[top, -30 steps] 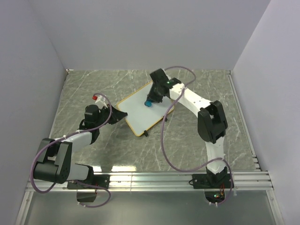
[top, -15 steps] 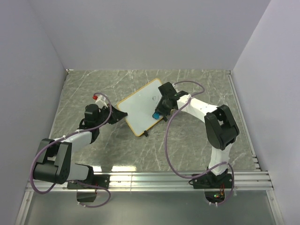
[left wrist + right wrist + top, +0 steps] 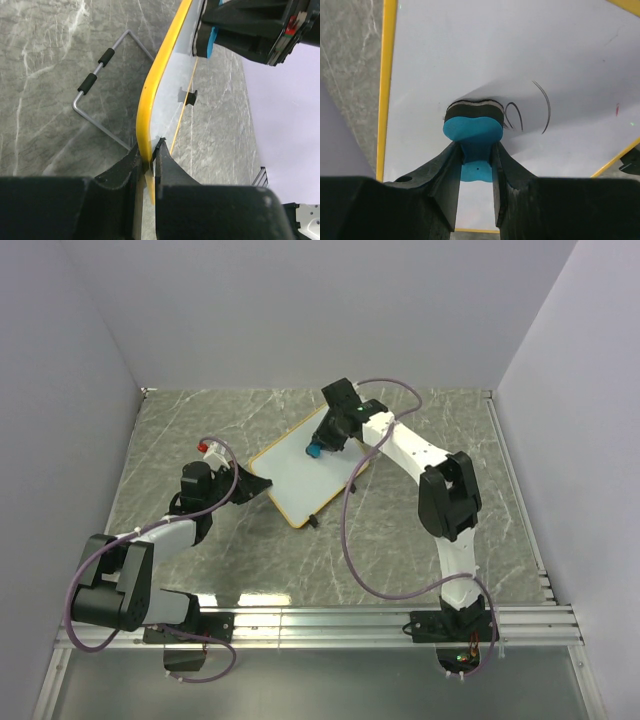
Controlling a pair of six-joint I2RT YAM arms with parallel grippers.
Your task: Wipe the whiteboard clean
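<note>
A grey-green marbled counter (image 3: 420, 540) is lying between plain pale walls (image 3: 300, 310) that are rising along its left, far and right edges. A ribbed aluminium rail (image 3: 330, 620) is running along its near edge. A small red-and-white fitting is sitting on the left gripper's wrist. A blue eraser block (image 3: 472, 131) with a dark pad is hanging over the far middle.

Glossy smooth whiteboard (image 3: 470, 50); marbled stone-look table (image 3: 200, 420).
</note>
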